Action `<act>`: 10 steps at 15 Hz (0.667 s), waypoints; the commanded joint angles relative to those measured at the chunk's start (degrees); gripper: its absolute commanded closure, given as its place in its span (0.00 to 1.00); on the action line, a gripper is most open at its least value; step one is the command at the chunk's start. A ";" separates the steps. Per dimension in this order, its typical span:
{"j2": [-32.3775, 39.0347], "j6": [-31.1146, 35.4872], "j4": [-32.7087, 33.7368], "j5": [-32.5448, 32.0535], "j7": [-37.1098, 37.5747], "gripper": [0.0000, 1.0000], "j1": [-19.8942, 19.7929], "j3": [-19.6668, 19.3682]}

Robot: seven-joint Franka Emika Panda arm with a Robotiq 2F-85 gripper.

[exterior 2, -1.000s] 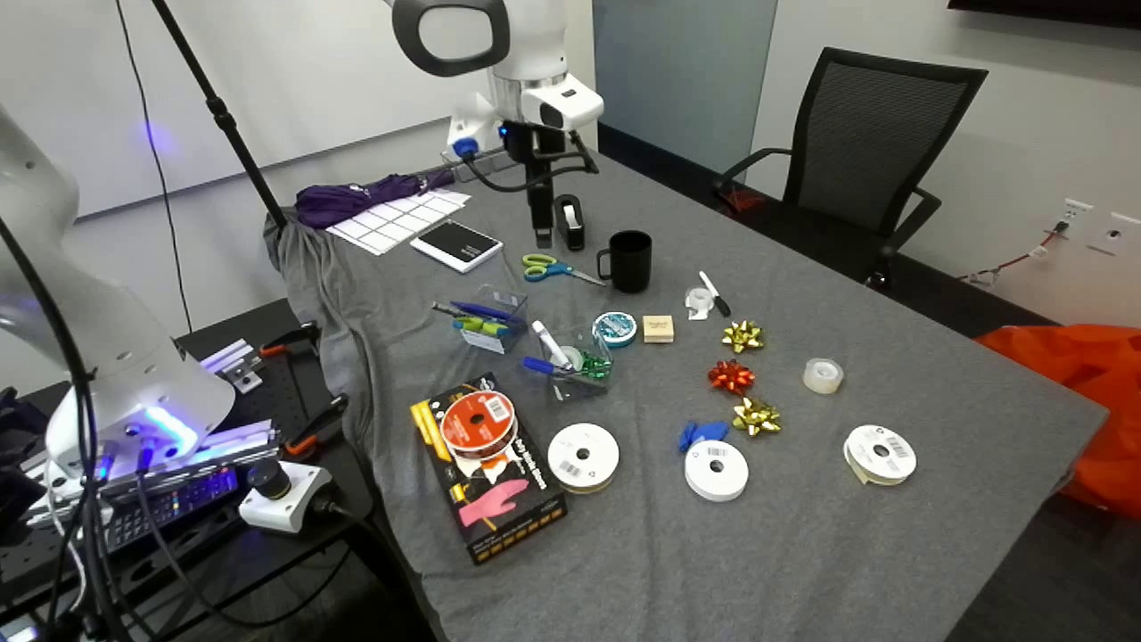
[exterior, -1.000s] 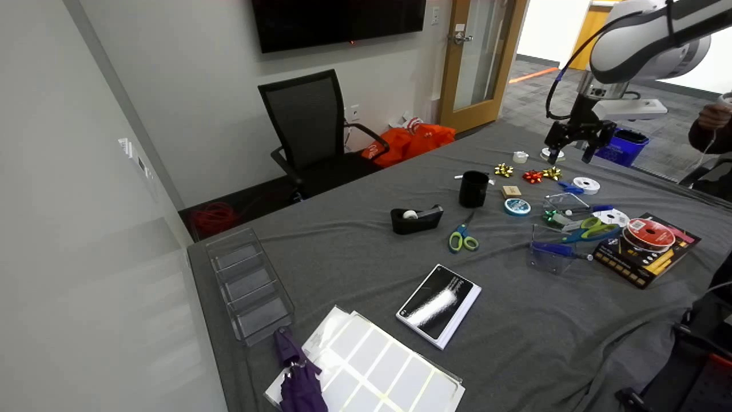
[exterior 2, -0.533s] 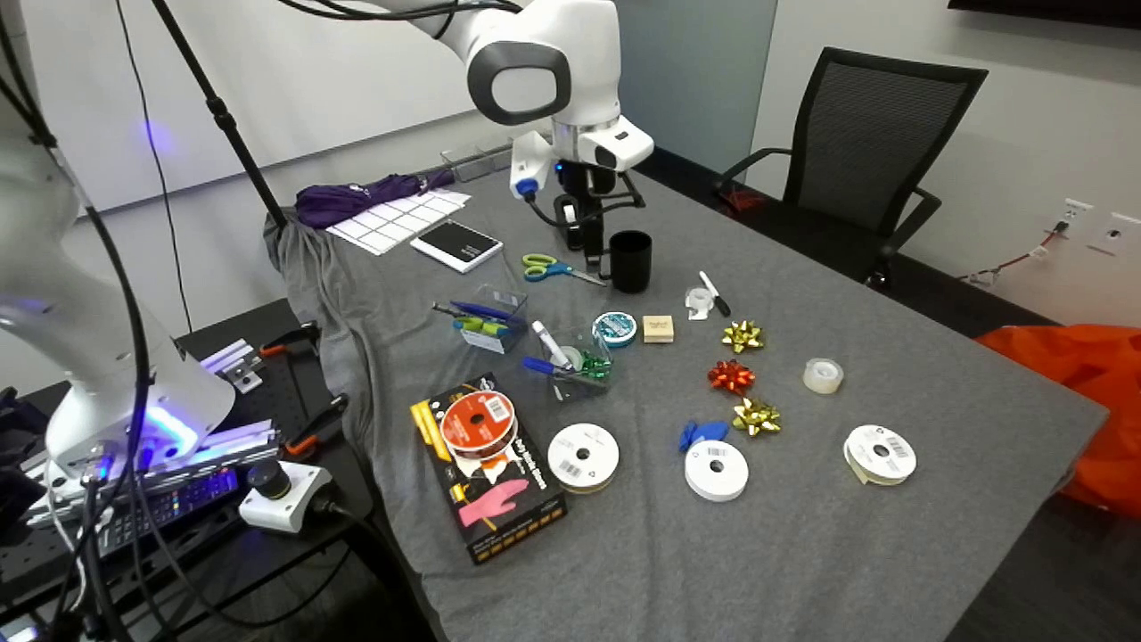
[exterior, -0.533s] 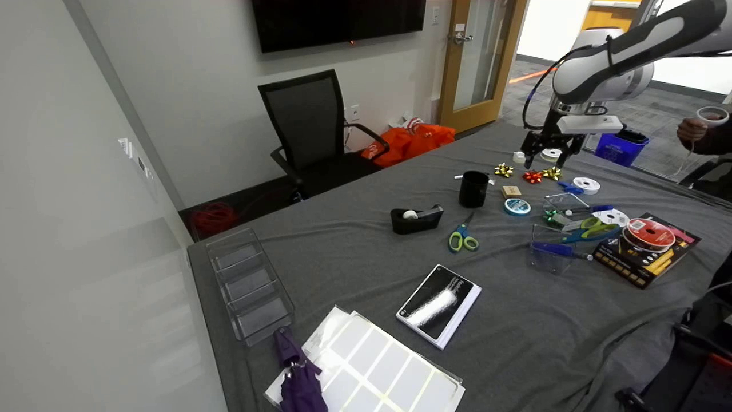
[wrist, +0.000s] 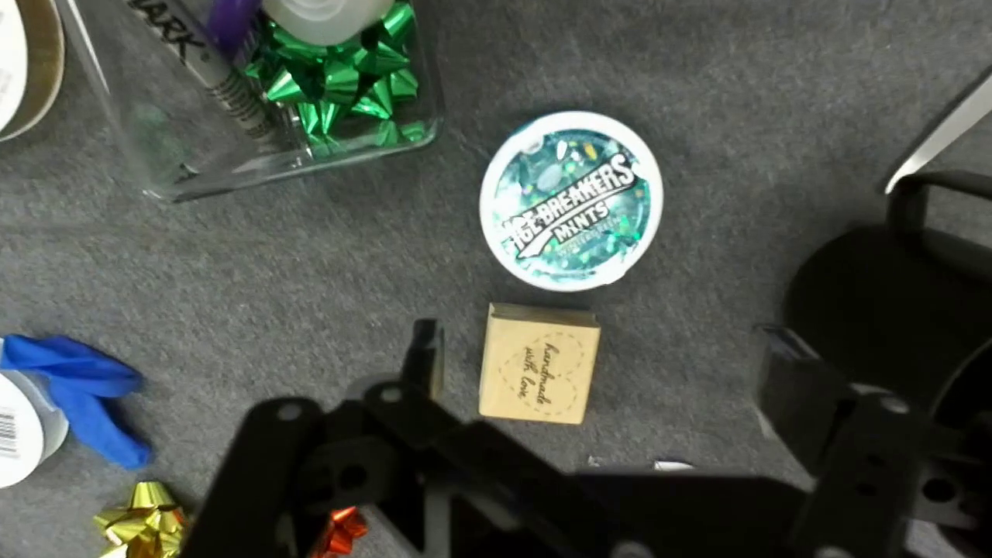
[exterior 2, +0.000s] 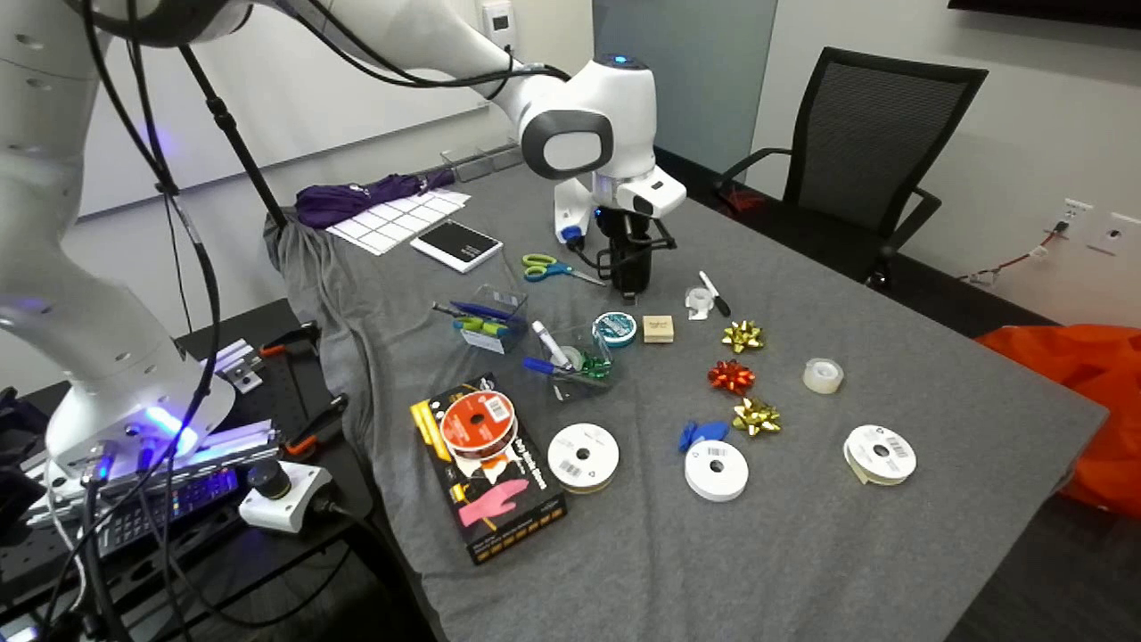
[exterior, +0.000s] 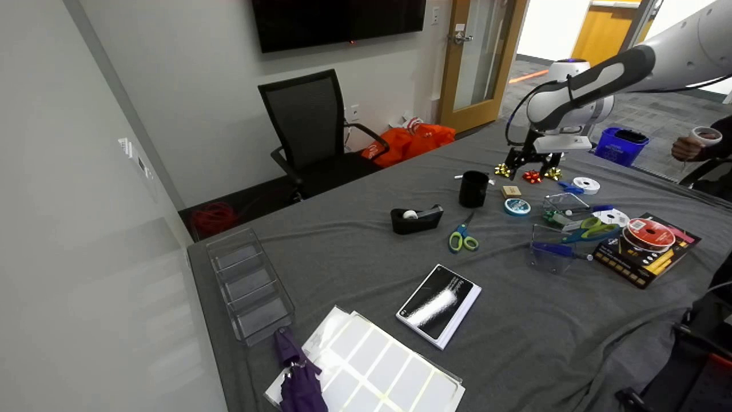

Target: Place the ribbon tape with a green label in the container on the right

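No ribbon spool with a green label shows; the round thing with a teal label is a flat tin lettered "ICE BREAKERS MINTS" (wrist: 572, 201), also in both exterior views (exterior: 517, 207) (exterior 2: 615, 329). Ribbon spools in view have white faces (exterior 2: 583, 456) or a red one (exterior 2: 479, 419). A clear container (wrist: 310, 164) with a green bow, tape and pens stands beside the tin; a second clear container (exterior: 546, 263) holds pens and scissors. My gripper (wrist: 604, 360) is open and empty above the table. Its fingers straddle a wooden block (wrist: 539, 364) from above, beside the tin.
A black mug (exterior: 473, 189) stands close to one finger. Scissors (exterior 2: 557, 269), a tape dispenser (exterior: 416, 220), shiny bows (exterior 2: 733, 376) and a black book (exterior: 439, 306) lie around. A compartment tray (exterior: 251, 286) is at the table's far end. A person's hand (exterior: 686, 150) holds a white controller.
My gripper has moved down and across the table, to above the wooden block. It stays open. The person's hand shifted a little. Table objects have not moved.
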 commanded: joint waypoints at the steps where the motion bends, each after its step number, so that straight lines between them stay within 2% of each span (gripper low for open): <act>1: 5.22 0.34 4.96 1.67 -3.53 0.00 -2.70 2.77; 10: 8.25 0.43 5.12 1.60 -9.21 0.00 -4.51 5.93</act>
